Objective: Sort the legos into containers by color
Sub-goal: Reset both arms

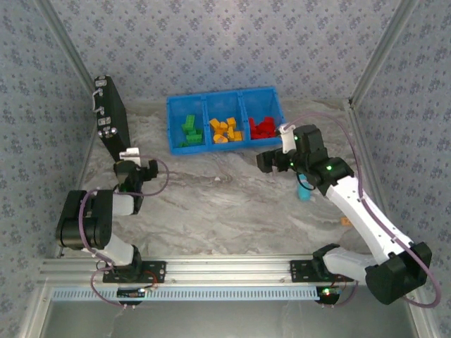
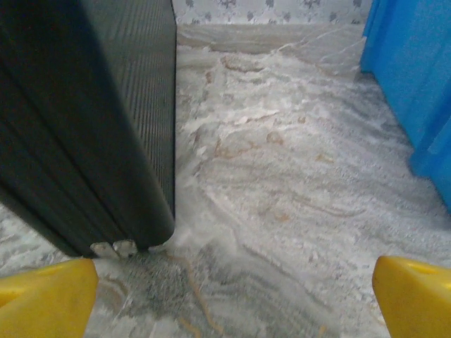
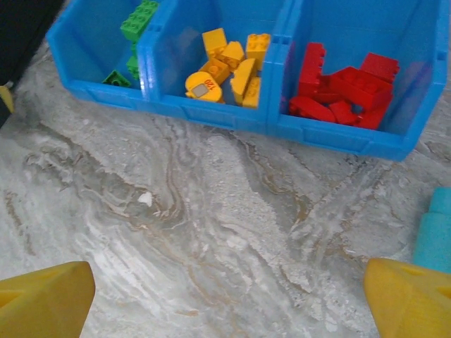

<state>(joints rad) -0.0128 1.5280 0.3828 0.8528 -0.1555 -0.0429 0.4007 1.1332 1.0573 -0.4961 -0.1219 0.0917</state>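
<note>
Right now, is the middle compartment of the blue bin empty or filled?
Partly filled: several orange-yellow legos lie in the middle compartment, well below its rim.

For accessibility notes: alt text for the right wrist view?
Three compartments of a blue bin hold green, orange-yellow and red legos, one color each. The open right end effector hovers above the table; a teal stick is at right.

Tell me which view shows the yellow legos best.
The right wrist view: the yellow legos lie close up in the bin's middle compartment, individual shapes clear. The top external view gives them small and merged; the left wrist view catches the bin's blue wall.
</note>
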